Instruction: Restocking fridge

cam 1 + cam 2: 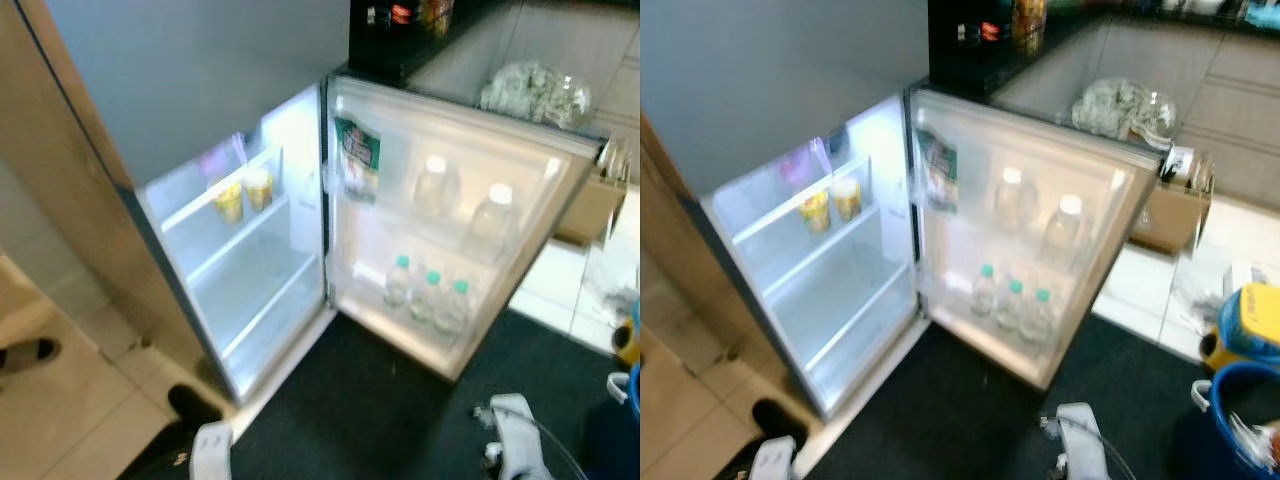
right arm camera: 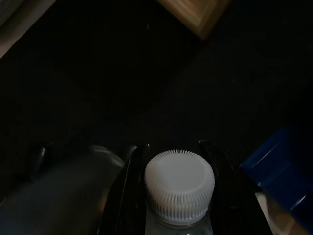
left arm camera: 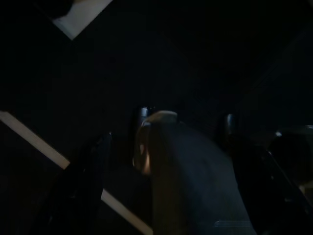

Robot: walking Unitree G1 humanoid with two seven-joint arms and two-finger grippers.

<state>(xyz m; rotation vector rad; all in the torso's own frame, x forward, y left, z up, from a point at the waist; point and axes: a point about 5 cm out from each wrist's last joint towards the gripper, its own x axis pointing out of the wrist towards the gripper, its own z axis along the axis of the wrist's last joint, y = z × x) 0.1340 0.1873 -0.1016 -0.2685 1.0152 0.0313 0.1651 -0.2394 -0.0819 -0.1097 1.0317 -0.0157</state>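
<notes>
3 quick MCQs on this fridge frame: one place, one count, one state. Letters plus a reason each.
1. Where do the two yellow cups stand?
A. on a shelf inside the fridge
B. in the door's bottom rack
C. on the floor mat

2. How many green-capped bottles stand in the door's bottom rack?
A. one
B. three
C. five

3. What state is the fridge door in?
A. shut
B. swung wide open
C. removed

Key:
1 A, both cups sit side by side on an upper shelf in the lit interior.
2 B, three green caps stand in a row.
3 B, its inner racks face the camera.
</notes>
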